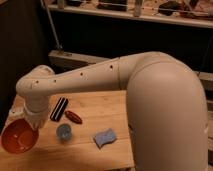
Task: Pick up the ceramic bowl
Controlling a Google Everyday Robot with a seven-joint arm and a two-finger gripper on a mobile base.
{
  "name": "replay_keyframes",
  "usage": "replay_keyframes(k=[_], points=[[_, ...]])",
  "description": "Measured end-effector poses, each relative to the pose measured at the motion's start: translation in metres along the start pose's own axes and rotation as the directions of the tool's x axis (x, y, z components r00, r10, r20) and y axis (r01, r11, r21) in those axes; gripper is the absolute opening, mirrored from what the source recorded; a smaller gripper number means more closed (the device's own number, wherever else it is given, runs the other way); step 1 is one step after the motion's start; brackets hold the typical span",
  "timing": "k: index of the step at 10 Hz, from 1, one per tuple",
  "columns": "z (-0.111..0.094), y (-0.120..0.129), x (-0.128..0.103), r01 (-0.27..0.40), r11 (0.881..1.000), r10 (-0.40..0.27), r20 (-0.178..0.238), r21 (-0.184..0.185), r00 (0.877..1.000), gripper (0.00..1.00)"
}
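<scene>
The ceramic bowl (18,137) is glossy orange-red with a lighter inside. It is at the table's left edge, tilted so its inside faces the camera. My gripper (32,123) hangs from the white wrist (36,102) right at the bowl's upper right rim and is shut on that rim. The bowl seems to be held well above the wooden table (107,107). My large white arm (160,105) reaches in from the right across the table.
A small blue-grey cup (63,132) stands right of the bowl. A dark red oval object (73,117), a black striped block (59,108) and a blue sponge (104,137) lie on the table. A dark shelf unit (130,35) stands behind.
</scene>
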State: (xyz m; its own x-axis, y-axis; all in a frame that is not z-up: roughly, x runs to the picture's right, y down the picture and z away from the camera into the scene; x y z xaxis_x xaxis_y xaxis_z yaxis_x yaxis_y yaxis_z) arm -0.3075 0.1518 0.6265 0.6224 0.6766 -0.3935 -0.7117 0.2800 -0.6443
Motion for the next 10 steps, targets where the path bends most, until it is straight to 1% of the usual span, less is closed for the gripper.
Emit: replay_keyframes(k=[1, 4, 10], points=[[0.0009, 0.0013, -0.0007, 0.001, 1.0, -0.001, 0.003, 0.011, 1.0, 0.0], [0.002, 0.0041, -0.0021, 0.0, 1.0, 0.0, 0.01, 0.026, 1.0, 0.0], [0.006, 0.0071, -0.0028, -0.004, 0.999, 0.003, 0.007, 0.035, 1.0, 0.0]])
